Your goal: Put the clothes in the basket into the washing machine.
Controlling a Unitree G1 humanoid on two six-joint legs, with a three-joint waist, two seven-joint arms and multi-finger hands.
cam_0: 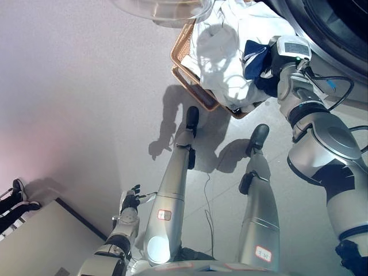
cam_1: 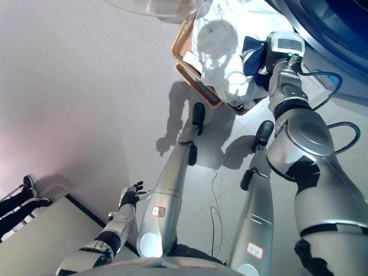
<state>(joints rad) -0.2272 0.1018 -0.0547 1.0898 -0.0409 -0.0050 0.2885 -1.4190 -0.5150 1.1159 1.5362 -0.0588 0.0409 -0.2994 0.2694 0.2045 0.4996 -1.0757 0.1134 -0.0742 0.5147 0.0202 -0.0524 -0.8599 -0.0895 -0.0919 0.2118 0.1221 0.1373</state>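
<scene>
Left hand (cam_0: 130, 200) low at lower left, fingers spread loose, holding nothing, well apart from basket; person's shoes (cam_0: 17, 198) cut off at left edge; right hand (cam_0: 265, 72) reaches into wicker basket (cam_0: 183, 54), fingers hidden behind dark blue garment (cam_0: 253, 57), grip impossible to tell; white clothes (cam_0: 221, 52) heaped in basket; washing machine drum opening (cam_0: 333, 26) cut off at upper right; clear round door (cam_0: 164, 10) cut off at top.

Wicker basket (cam_0: 185, 60), heaped white clothes (cam_0: 221, 54), navy garment (cam_0: 255, 57)
</scene>
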